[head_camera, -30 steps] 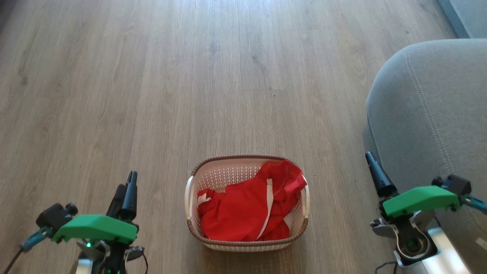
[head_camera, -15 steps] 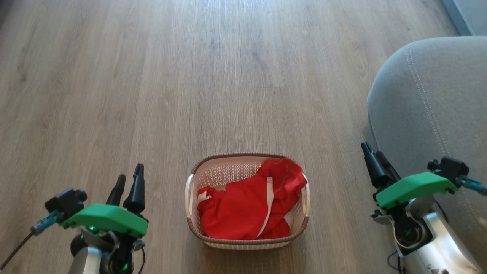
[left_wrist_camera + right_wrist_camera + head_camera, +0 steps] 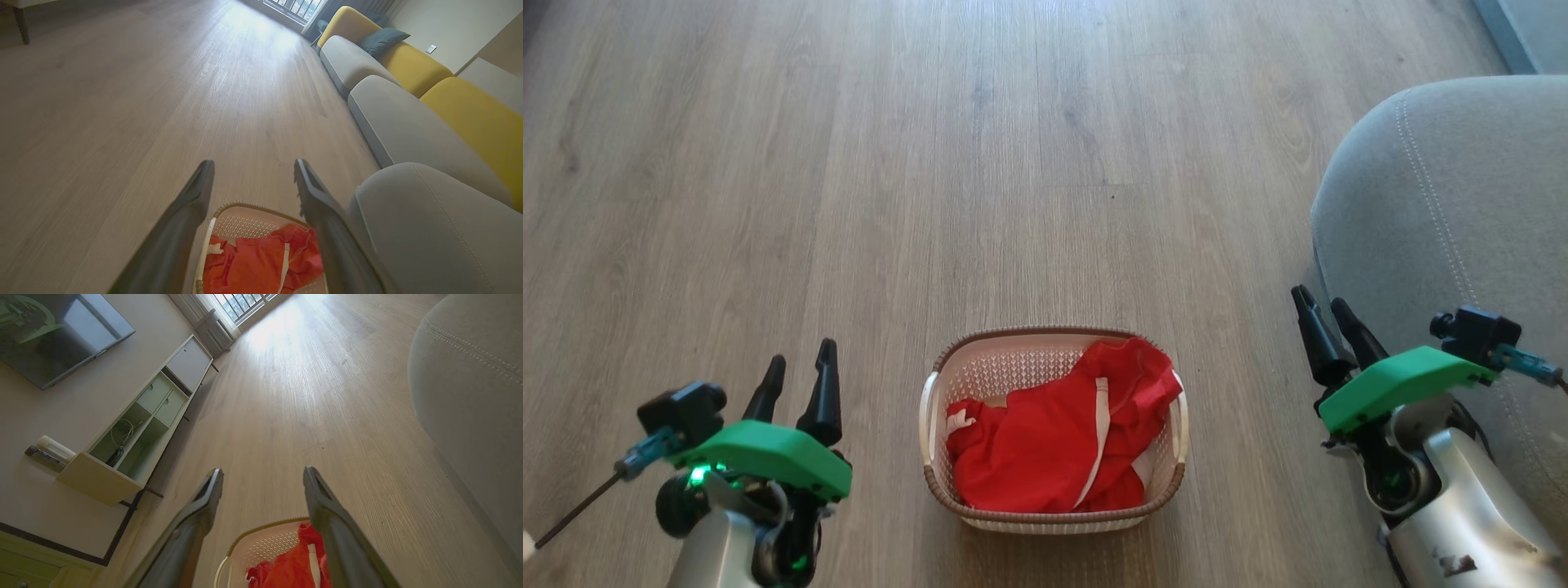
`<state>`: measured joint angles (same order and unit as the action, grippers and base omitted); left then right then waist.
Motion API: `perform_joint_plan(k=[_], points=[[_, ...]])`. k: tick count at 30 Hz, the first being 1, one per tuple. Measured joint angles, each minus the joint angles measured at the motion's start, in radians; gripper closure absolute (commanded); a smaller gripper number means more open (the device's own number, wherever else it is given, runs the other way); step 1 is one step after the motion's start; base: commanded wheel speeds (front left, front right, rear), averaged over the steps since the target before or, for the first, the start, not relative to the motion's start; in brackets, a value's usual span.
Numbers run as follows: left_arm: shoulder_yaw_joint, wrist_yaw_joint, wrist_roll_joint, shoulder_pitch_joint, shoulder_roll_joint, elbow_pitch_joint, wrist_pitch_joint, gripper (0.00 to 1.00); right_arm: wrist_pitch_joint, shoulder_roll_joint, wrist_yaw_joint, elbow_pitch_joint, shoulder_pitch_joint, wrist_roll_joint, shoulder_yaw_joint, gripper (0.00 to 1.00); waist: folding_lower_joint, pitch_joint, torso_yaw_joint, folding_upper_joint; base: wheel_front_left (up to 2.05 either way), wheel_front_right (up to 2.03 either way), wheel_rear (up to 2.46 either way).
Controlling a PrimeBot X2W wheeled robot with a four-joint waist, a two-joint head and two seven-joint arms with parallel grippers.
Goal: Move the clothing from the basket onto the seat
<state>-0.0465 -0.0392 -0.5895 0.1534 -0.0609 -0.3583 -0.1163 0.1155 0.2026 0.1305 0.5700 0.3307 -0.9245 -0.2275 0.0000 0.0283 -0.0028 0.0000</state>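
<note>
Red clothes (image 3: 1045, 441) lie in the basket (image 3: 1029, 335) between the left gripper (image 3: 802, 353) and right gripper (image 3: 1319, 296), both wide and empty.

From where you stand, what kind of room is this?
Probably a home living room: a long grey sofa with yellow back cushions, a television on the wall above a low cabinet, and a wood-look floor.

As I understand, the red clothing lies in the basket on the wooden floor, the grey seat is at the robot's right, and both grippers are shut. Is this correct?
One thing is wrong: the left gripper and the right gripper are open, not shut; each wrist view shows its fingers spread apart. The clothing, basket, floor and seat are as you say.
</note>
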Motion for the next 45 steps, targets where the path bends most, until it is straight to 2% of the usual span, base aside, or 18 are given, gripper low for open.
perform_joint_plan(k=[18,31,45], points=[[-0.059,0.087,0.236,0.049,-0.030,0.029,-0.053,0.00,0.052,0.036,0.000,0.055,0.081,0.196,-0.038,0.00,0.0000,0.013,0.002,0.0000,0.00,0.00,0.00],[-0.087,0.117,0.371,0.056,-0.042,0.040,-0.089,0.00,0.088,0.056,0.000,0.083,0.133,0.333,-0.043,0.00,0.0000,0.019,-0.002,0.0000,0.00,0.00,0.00],[-0.113,0.183,0.545,0.097,-0.044,0.045,-0.125,0.00,0.128,0.091,0.000,0.097,0.206,0.482,-0.046,0.00,0.0001,0.061,-0.009,0.0000,0.00,0.00,0.00]])
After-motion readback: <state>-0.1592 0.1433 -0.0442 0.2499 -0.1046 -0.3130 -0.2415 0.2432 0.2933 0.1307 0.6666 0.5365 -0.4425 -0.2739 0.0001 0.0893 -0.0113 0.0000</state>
